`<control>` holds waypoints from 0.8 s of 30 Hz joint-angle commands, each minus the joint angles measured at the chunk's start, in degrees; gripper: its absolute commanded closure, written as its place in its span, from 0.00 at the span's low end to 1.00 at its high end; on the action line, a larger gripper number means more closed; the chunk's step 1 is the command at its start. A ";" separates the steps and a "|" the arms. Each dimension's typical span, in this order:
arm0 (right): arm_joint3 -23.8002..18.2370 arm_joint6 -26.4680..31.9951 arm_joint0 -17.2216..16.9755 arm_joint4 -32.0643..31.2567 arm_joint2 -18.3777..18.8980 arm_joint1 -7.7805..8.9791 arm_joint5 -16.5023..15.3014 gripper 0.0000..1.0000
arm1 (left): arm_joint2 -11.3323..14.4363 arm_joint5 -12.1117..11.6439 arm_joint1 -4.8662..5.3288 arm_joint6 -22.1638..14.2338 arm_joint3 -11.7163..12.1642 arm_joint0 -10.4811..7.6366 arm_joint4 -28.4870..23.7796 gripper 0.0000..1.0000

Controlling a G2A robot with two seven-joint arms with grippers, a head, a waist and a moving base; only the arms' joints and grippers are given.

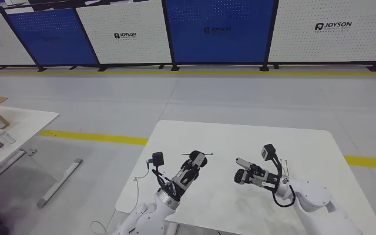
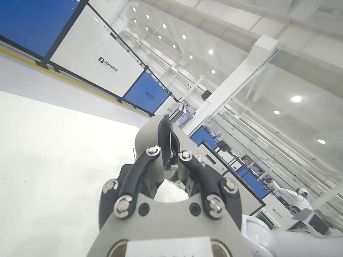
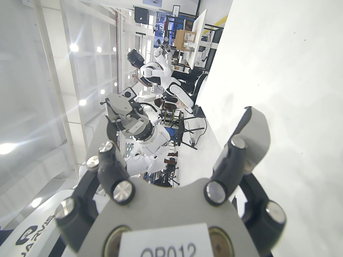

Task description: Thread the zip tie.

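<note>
A thin black zip tie (image 1: 203,154) sticks out sideways from my left gripper (image 1: 197,158), which is raised above the white table (image 1: 235,135) left of centre. In the left wrist view the left gripper (image 2: 166,128) is shut, its dark pads pressed on the zip tie (image 2: 170,141), seen edge-on. My right gripper (image 1: 240,163) hovers a short way to the right, pointing toward the left one. In the right wrist view the right gripper (image 3: 176,124) is open with nothing between its fingers (image 3: 253,124). The left gripper (image 3: 122,113) faces it farther off.
The table's far half (image 1: 247,132) is bare white surface. A second white table (image 1: 23,126) stands at the left across the floor. Blue and white partition panels (image 1: 217,29) line the back behind a yellow floor stripe.
</note>
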 commanded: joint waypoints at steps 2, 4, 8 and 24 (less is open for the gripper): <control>0.00 0.00 0.00 0.00 0.00 0.00 0.00 0.00 | 0.02 0.06 0.00 -0.04 0.01 -0.02 0.07 1.00; 0.00 0.00 0.00 0.00 0.00 0.00 0.00 0.00 | 0.02 0.06 0.00 -0.04 0.01 -0.02 0.07 1.00; 0.00 0.00 0.00 0.00 0.00 0.00 0.00 0.00 | 1.79 3.08 -0.06 -3.21 1.18 -0.56 3.96 1.00; 0.00 0.00 0.00 0.00 0.00 0.00 0.00 0.00 | 5.03 5.25 -0.42 -6.14 7.18 -3.03 7.90 1.00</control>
